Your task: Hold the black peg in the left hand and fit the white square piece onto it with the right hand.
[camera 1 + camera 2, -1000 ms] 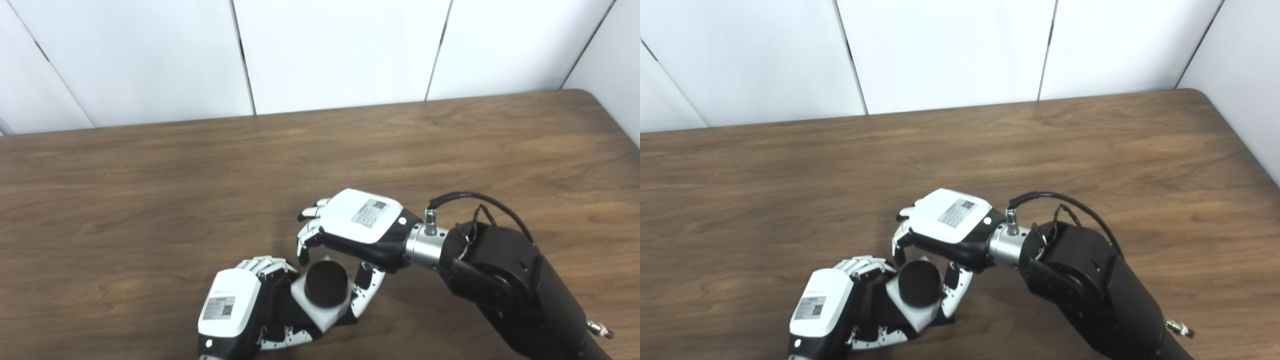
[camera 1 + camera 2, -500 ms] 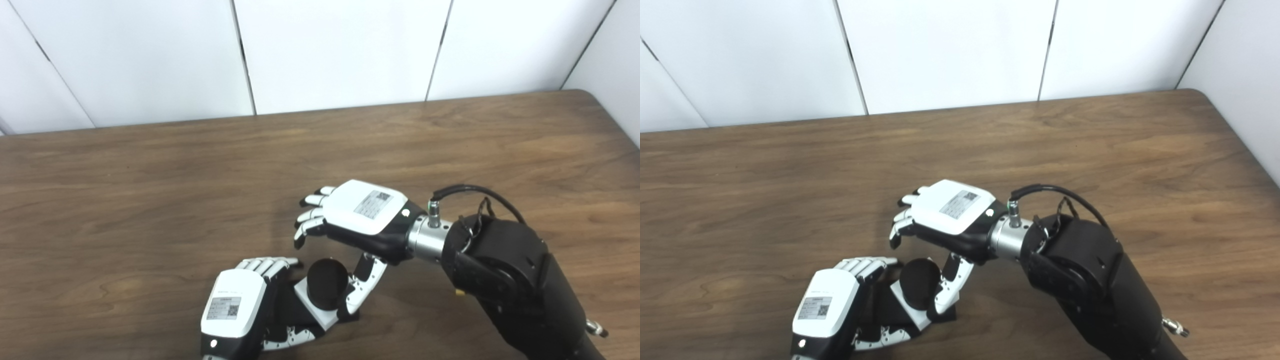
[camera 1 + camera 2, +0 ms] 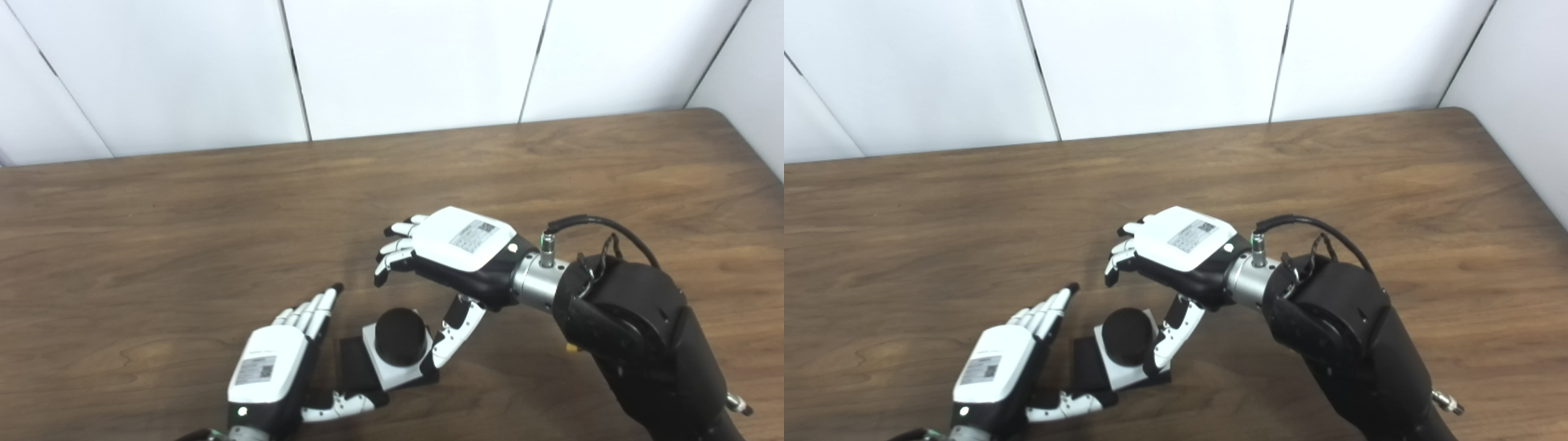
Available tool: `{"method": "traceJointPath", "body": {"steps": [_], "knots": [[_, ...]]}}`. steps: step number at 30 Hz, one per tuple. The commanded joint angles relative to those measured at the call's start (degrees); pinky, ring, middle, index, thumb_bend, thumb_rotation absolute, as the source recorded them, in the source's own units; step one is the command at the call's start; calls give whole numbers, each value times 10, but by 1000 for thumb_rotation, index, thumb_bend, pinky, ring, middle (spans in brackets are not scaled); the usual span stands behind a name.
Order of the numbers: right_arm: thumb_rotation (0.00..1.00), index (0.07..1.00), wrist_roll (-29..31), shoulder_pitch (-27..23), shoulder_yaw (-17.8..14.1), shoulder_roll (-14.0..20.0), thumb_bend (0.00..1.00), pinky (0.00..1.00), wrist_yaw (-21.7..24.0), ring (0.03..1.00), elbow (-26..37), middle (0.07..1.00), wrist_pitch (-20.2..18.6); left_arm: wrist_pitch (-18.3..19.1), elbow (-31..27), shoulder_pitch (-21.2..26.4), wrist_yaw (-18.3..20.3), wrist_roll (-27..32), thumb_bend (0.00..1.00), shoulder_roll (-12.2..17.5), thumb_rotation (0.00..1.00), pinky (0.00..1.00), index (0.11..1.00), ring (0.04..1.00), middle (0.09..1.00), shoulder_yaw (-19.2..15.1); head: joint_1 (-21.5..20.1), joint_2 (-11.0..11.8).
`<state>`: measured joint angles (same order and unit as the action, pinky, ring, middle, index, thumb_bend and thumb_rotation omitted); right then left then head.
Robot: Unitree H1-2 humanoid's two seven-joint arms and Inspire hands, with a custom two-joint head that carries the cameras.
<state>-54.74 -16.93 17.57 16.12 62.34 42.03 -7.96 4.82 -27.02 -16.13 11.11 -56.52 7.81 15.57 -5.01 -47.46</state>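
The round black peg (image 3: 400, 328) is being seen standing through the white square piece (image 3: 392, 366), the pair resting on the brown wooden counter (image 3: 184, 245), apparently already fitted. Nothing is being held: the left hand (image 3: 269, 373) is being kept spread beside it, the right hand (image 3: 456, 254) loosely open above, seemingly to release it.

Left hand (image 3: 269, 373): wrist and forearm cut off by the bottom edge in both views. Right arm (image 3: 643, 343) likewise runs out at the lower right. Black peg (image 3: 399, 327): only the round top shows; its shaft is hidden inside the white square piece (image 3: 392, 367). Black base (image 3: 355, 367) is partly covered by that piece and the left thumb. Labels on both hand backs are too small to read. Bench (image 3: 184, 245) is cropped left, right and bottom.
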Motion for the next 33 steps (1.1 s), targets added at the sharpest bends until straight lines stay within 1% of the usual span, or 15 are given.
{"method": "traceJointPath", "body": {"steps": [1,5,7,8,9,10,12,15,18,20,24,27,28,30,33], "knots": [[518,758,2,-17,-16,-6,1000,948,-15,953,22,860,-8,22,-40,1,1,51,1000,-20,738,821,965,866,900,-23,1,0],[496,765,31,-15,-45,-4,1000,930,-32,941,20,854,-22,73,-88,2,11,152,1000,-34,757,698,955,835,900,-70,4,3],[517,791,61,-8,-67,3,994,933,-33,931,19,861,-40,76,-100,4,-4,214,1000,-35,757,761,959,867,908,-97,5,3],[570,817,76,-3,-79,8,945,933,-31,931,20,873,-52,72,-102,4,-15,248,1000,-37,769,817,960,889,911,-111,5,3],[791,871,90,3,-90,14,836,930,-30,936,21,898,-65,67,-103,2,-27,279,1000,-39,778,879,944,903,907,-124,5,3],[816,877,106,10,-102,16,825,929,-31,937,23,900,-81,61,-102,0,-38,307,1000,-40,778,885,942,904,906,-137,5,4],[961,901,134,24,-124,21,772,912,-34,936,28,914,-112,52,-102,-3,-52,341,983,-35,796,865,921,903,897,-151,5,4],[996,909,171,43,-156,35,678,846,-47,926,29,917,-150,50,-101,-8,-59,396,906,-20,829,803,899,873,885,-171,5,3],[1000,906,195,60,-184,50,642,806,-67,910,24,908,-178,40,-88,-14,-66,444,870,-10,805,793,898,863,890,-192,6,6],[1000,899,211,76,-218,37,597,817,-85,911,21,908,-188,31,-79,-20,-73,455,864,-5,828,799,893,855,884,-206,6,7],[1000,928,262,124,-284,-13,522,889,-129,942,14,941,-190,15,-61,-27,-78,501,741,-8,929,838,876,860,874,-225,4,10],[1000,960,299,179,-298,-55,540,888,-192,948,18,968,-188,22,-61,-38,-78,556,716,-22,993,924,893,904,900,-231,0,9],[1000,972,320,201,-301,-73,521,926,-217,972,17,984,-180,23,-60,-41,-80,575,707,-29,997,939,892,916,909,-233,0,9],[1000,979,346,242,-302,-101,479,967,-266,991,11,996,-154,24,-56,-47,-85,604,678,-38,985,929,879,927,913,-234,-3,10],[1000,981,390,295,-295,-128,540,994,-312,998,6,999,-136,13,-47,-55,-95,614,615,-45,993,898,869,910,901,-227,-5,9]]}}
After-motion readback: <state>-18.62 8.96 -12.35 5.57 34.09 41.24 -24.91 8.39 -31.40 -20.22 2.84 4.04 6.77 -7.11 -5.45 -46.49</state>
